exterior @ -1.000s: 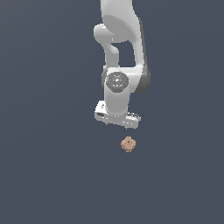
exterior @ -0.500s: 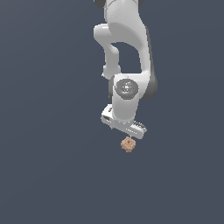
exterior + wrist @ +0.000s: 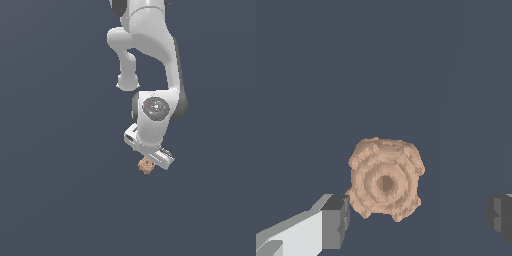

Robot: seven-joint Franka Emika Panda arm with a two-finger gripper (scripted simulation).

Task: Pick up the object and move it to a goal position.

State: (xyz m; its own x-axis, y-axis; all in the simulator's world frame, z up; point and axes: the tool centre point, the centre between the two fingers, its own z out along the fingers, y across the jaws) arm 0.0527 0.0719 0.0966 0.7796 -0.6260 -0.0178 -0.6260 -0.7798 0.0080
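1 tan knobbly object (image 3: pixel 386 181), 1 white arm (image 3: pixel 150 60), 1 pincer (image 3: pixel 417 220) spread apart, 2 fingers (image 3: pixel 336 220) flanking it

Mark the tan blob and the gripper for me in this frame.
tan blob (image 3: pixel 386 182), wrist view, on the dimple at its middle.
gripper (image 3: pixel 417 216), wrist view, in the open gap midway between its two dark fingertips.

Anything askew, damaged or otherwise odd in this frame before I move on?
Nothing stands out. The small knobbly tan-orange blob looks intact, lying between the open white gripper's dark fingertips, nearer one of them. In the exterior view the gripper is low over it.
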